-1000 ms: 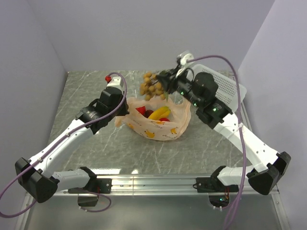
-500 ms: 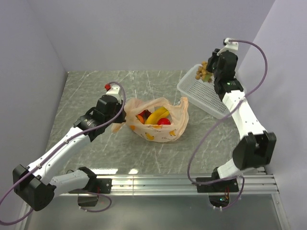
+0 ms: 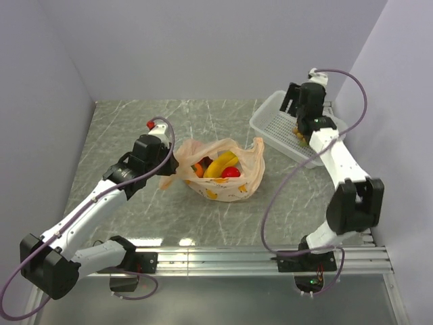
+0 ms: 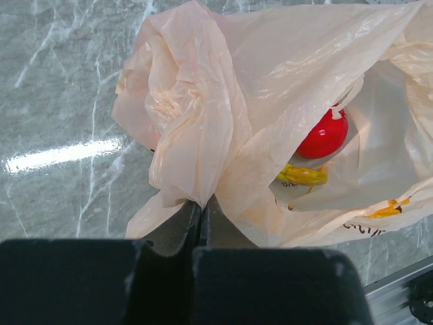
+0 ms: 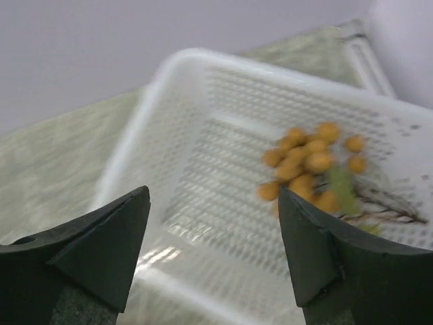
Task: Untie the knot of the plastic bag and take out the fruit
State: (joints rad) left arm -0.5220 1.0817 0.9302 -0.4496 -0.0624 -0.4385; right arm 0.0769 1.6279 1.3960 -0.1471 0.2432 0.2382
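Observation:
The peach-orange plastic bag (image 3: 237, 184) lies mid-table with its mouth gaping; the knot is out of view. Inside it show a yellow banana (image 3: 223, 161), a red apple (image 3: 231, 172) and an orange (image 3: 198, 169). My left gripper (image 3: 169, 166) is shut on the bag's left rim; the wrist view shows the film (image 4: 196, 115) pinched at the tips (image 4: 201, 206) and the apple (image 4: 325, 134) deeper in. My right gripper (image 3: 291, 100) hangs open over the white basket (image 3: 267, 127). Nothing sits between its fingers (image 5: 213, 196). The grape bunch (image 5: 311, 162) lies on the basket floor (image 3: 298, 134).
The basket's floor lies well below the right fingers. Pale walls close in the table on the left, back and right. An aluminium rail (image 3: 223, 257) with both arm bases runs along the near edge.
The right arm swung from above the bag to the basket at the back right, carrying the grapes, then opened and the bunch landed in the basket. The left gripper kept its hold on the bag.

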